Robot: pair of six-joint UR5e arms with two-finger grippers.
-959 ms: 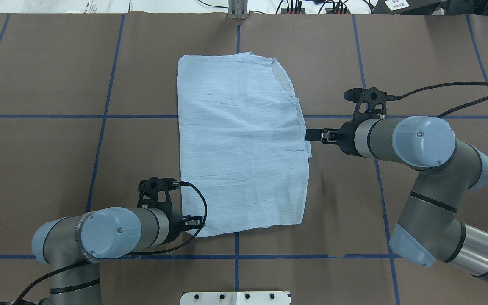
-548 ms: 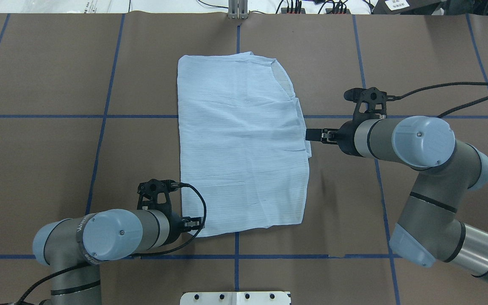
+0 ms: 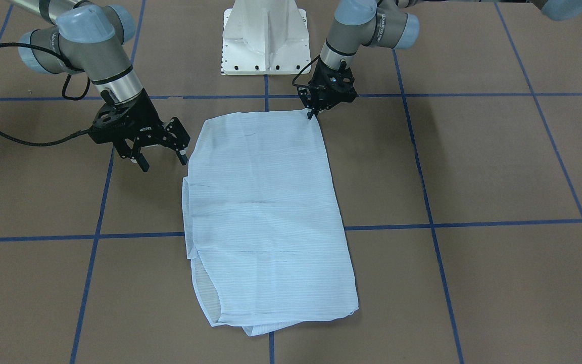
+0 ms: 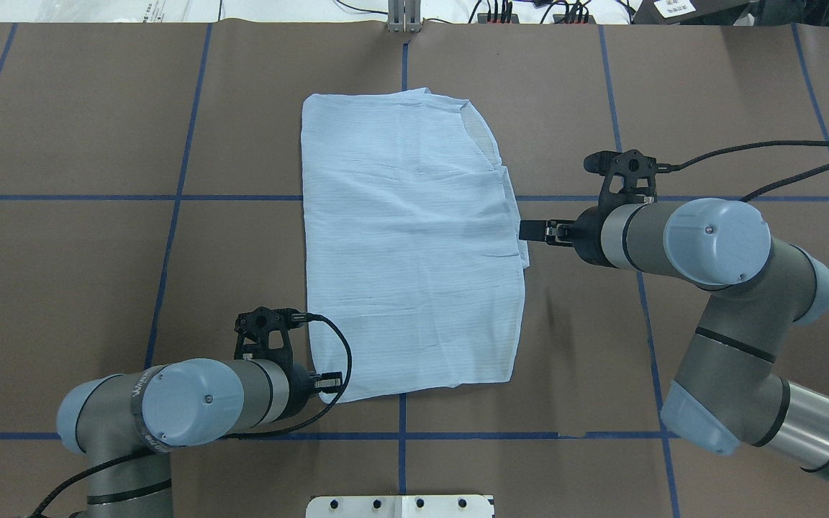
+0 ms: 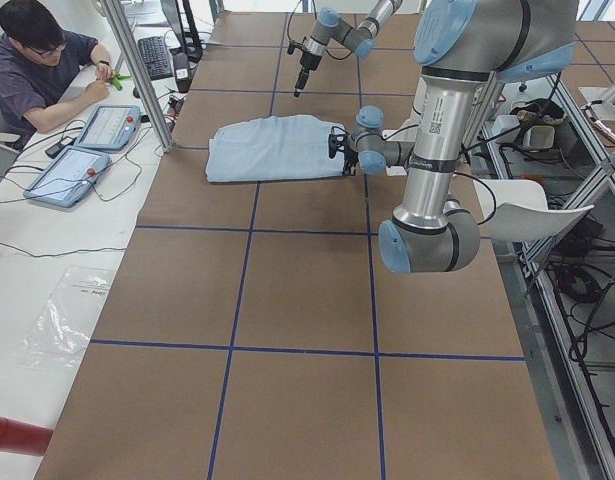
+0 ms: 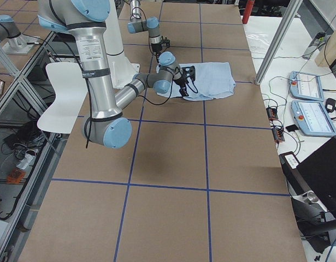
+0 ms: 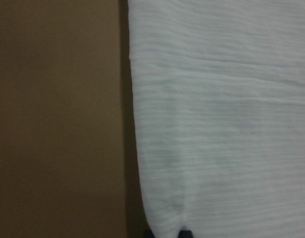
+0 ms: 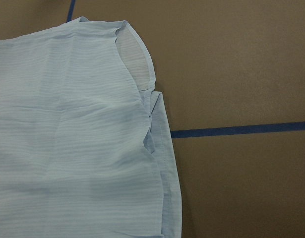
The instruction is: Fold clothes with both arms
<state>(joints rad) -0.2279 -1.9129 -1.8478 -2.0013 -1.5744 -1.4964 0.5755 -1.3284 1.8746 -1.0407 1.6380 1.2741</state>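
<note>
One thin, pale blue shirt (image 4: 407, 252) with fine stripes is folded into a rough rectangle and lies flat mid-desk. In the overhead view its long side runs 12 to 6. The fabric has soft wrinkles all over, and it's sheer enough that the lower layer shows through at the curved opening near its 1 o'clock corner. A narrow doubled band of cloth runs along the 3 o'clock edge. The desk (image 4: 62, 288) is covered in a matte brown sheet, cut into big squares by blue tape lines (image 4: 170, 197).

The left pincer (image 4: 329, 380) is black and chunky and sits right on the shirt's 7 o'clock corner. It's still closing on that corner, and in the wrist view the cloth puckers down into the two dark fingertips (image 7: 184, 234). Can't tell whether the corner is off the desk at all.

The right pincer (image 3: 163, 161) is spread wide with nothing in it. It's just beside the shirt's 3 o'clock edge, roughly halfway along the long side, next to that doubled band. Neither finger touches the cloth; they just hang above it.
</note>
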